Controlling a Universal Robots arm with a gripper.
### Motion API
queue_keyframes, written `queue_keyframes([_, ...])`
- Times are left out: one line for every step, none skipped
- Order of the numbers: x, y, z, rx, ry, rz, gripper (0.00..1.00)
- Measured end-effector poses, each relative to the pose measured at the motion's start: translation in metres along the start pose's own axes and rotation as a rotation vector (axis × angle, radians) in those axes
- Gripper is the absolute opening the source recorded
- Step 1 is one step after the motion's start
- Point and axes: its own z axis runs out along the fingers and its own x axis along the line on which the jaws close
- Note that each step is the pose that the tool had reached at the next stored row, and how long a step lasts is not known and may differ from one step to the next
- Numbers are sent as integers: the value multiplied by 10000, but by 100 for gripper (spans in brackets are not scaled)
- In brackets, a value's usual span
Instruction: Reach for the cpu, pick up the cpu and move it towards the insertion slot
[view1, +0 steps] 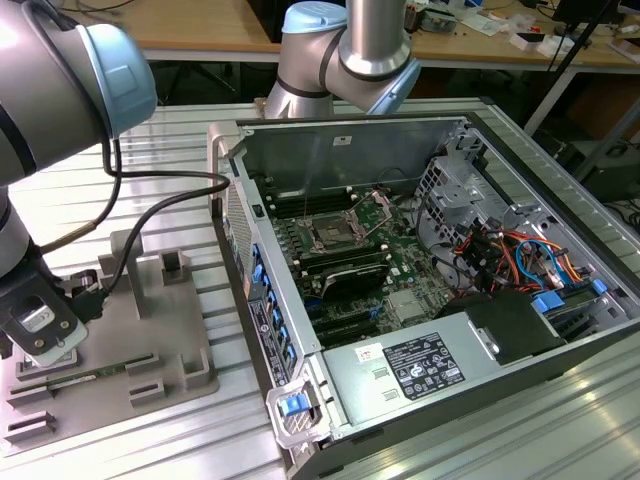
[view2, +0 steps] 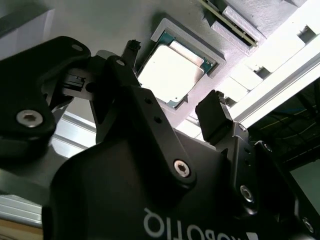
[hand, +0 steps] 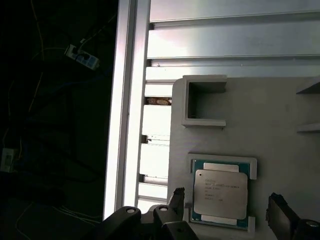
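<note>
- Find the gripper at the end of the arm, over the edge of the grey fixture plate at the exterior view's left.
- Note the spread: opened wide, wider than the cpu and the raised frame around it, with nothing held.
- See the two black fingers in both wrist views, one standing at each side of the cpu, with a gap on each side and no contact visible.
- Cannot tell the height of the fingertips above the cpu.
- Find the cpu lying flat, metal plate up and green rim showing, in a shallow square recess close to one edge of the fixture plate, on the side nearest the border rail of the aluminium table.
- Note a raised, open-sided pocket further along the same fixture edge, apart from the cpu.
- Find the insertion slot on the green motherboard inside the open computer case, to the exterior view's right of the fixture plate, well apart from both gripper and cpu.
</note>
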Motion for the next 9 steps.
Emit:
queue_keyframes([1, -1, 16, 0, 2, 1, 74])
queue_keyframes([1, -2, 41, 0, 7, 1, 74])
queue_keyframes([2, -4, 65, -1, 11, 1, 74])
queue_keyframes([2, -5, 89, -1, 12, 1, 74])
queue_keyframes([3, -6, 102, -1, 12, 1, 74])
queue_keyframes([3, -7, 111, -1, 14, 1, 74])
queue_keyframes([4, -7, 113, 0, 15, 1, 74])
queue_keyframes([4, -7, 113, 0, 16, 1, 74])
queue_keyframes([4, -7, 113, 1, 16, 1, 74])
